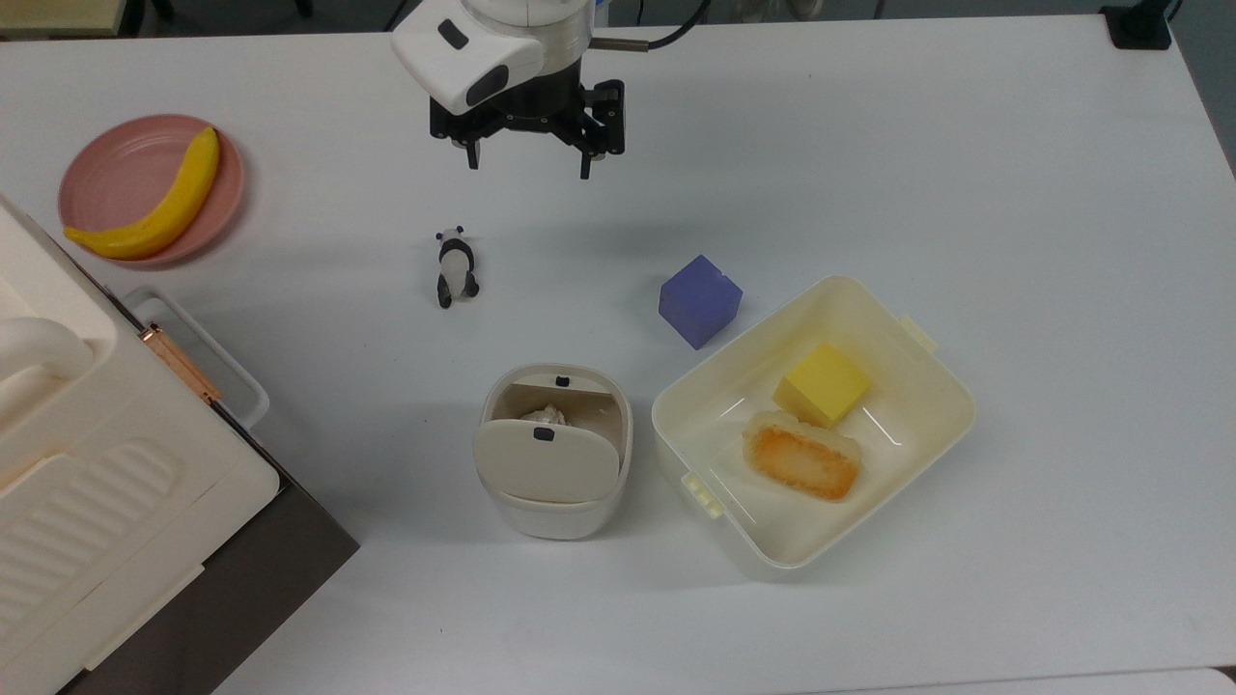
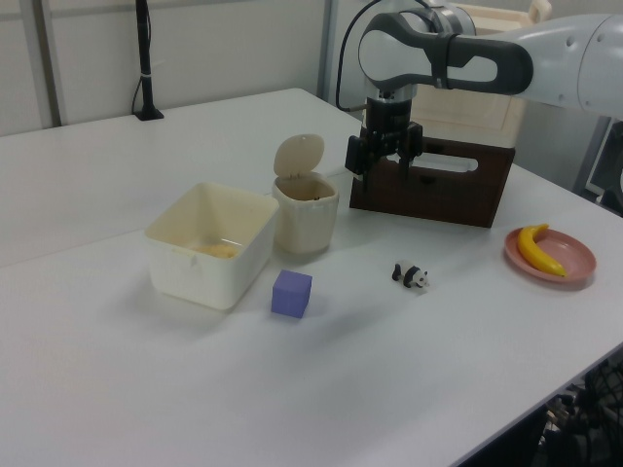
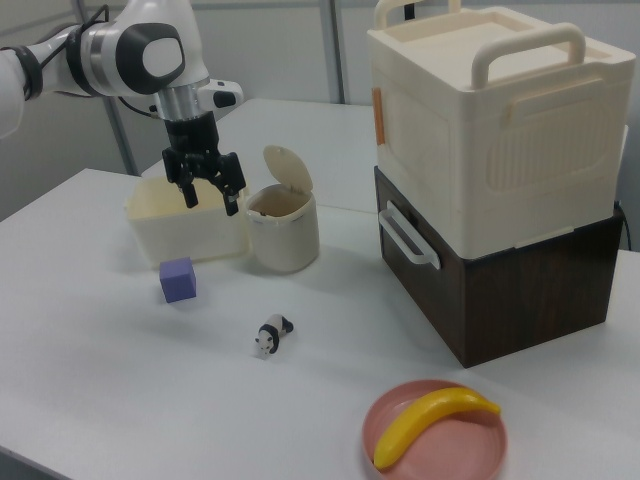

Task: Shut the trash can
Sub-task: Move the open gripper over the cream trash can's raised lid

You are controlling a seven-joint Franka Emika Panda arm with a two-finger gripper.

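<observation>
One arm reaches over the white surface (image 1: 869,145), its claw (image 1: 529,159) hanging in the air with the two black fingers spread apart and nothing between them. The trash can (image 1: 553,449) stands upright near the middle of the surface, just beside the cream lunch box (image 1: 927,425), which lies on the top view's right of it. The bin's lid (image 2: 298,155) is swung up on its hinge and stands nearly upright, so the mouth is uncovered; in the top view a crumpled pale scrap (image 1: 546,415) shows inside. In the left view the claw (image 2: 386,168) hangs apart from the raised lid, on the left view's right of it and at about its height. The lunch box holds a yellow block (image 1: 823,384) and a piece of browned food (image 1: 801,457). A purple cube (image 1: 700,300) sits on the surface close to the lunch box's corner. A small panda figure (image 1: 455,267) lies between the claw and the bin in the top view. A pink plate (image 1: 116,179) carrying a banana (image 1: 164,208) rests well apart from the bin, near a large cream ribbed case (image 3: 490,110) stacked on a dark brown box (image 3: 520,290).
</observation>
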